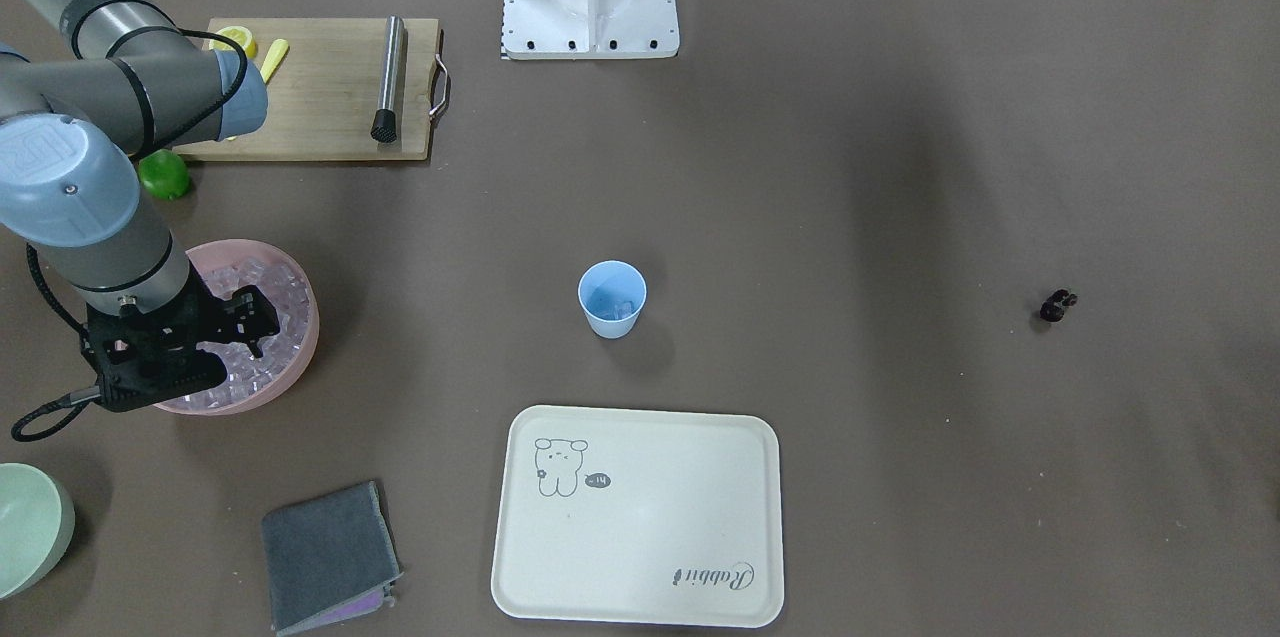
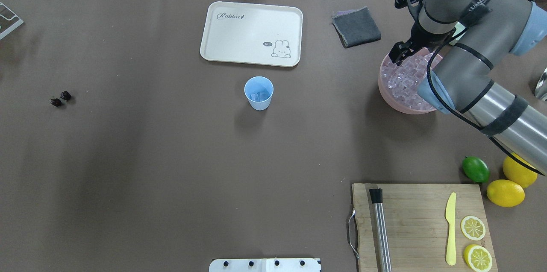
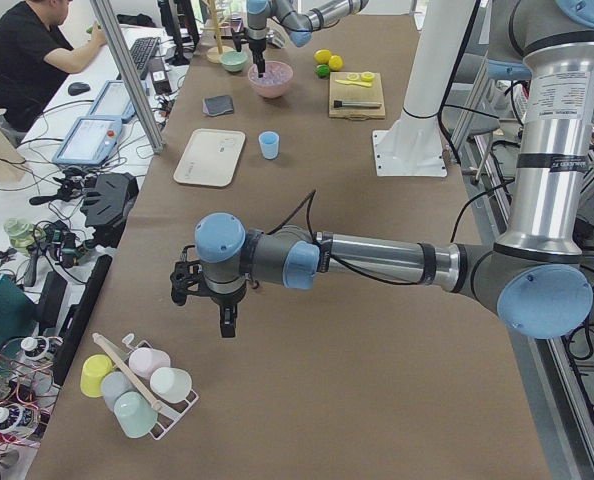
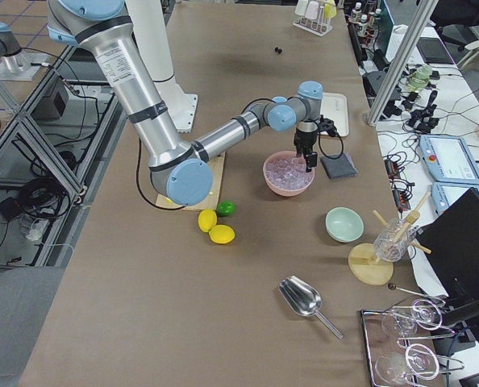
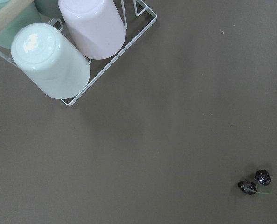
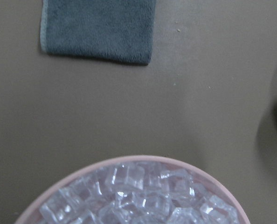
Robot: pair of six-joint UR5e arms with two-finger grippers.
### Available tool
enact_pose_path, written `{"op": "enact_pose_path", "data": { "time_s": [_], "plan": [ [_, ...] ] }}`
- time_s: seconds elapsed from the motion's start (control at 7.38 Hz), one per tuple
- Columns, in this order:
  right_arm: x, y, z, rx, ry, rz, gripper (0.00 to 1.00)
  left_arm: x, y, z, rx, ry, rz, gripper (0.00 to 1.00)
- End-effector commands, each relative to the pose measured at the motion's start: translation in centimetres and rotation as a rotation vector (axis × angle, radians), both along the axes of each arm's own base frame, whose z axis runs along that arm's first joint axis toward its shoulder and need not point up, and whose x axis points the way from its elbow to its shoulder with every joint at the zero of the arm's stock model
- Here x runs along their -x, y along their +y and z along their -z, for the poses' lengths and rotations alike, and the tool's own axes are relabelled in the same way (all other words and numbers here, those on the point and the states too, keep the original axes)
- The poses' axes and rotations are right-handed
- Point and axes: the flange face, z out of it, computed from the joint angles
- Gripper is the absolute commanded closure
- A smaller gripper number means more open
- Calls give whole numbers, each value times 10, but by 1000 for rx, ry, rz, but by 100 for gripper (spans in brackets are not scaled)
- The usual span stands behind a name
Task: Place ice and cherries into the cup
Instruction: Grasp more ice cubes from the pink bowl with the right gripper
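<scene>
The light-blue cup (image 1: 611, 299) stands upright mid-table, also in the overhead view (image 2: 258, 93), with a few ice cubes inside. The ice (image 2: 406, 80) fills a pink bowl (image 2: 384, 92) and shows in the right wrist view (image 6: 138, 196). My right gripper (image 1: 255, 327) hangs just above the ice at the bowl's far side, looks open and holds nothing that I can see. The cherries (image 2: 60, 98) lie on the table far to the left, at the lower right in the left wrist view (image 5: 255, 182). My left gripper (image 3: 225, 325) hovers above the table near them; I cannot tell whether it is open.
A cream tray (image 2: 252, 33) lies beyond the cup, with a grey cloth (image 2: 356, 27) beside it. A cutting board (image 2: 419, 225) carries a steel muddler, yellow knife and lemon slices. A lime (image 2: 475, 169) and lemons lie by it. A wire rack of cups (image 5: 73, 51) is near the left gripper.
</scene>
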Motion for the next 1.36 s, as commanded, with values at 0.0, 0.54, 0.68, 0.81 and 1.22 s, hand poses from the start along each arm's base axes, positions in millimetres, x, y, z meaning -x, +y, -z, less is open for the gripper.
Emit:
{"op": "enact_pose_path", "data": {
  "time_s": [0.0, 0.54, 0.68, 0.81, 1.22],
  "plan": [
    [-19, 44, -22, -190, 115, 191, 0, 0, 2, -2, 3, 0, -1, 2],
    [10, 69, -38, -255, 211, 298, 19, 0, 5, -3, 5, 0, -1, 2],
    [9, 68, -36, -271, 212, 327, 29, 0, 5, -4, 3, 0, -3, 2],
    [8, 68, -36, -285, 223, 359, 33, 0, 5, -5, 5, 0, -2, 2],
    [5, 70, -44, -270, 226, 361, 38, 0, 5, -3, 2, 0, -1, 2]
  ]
}}
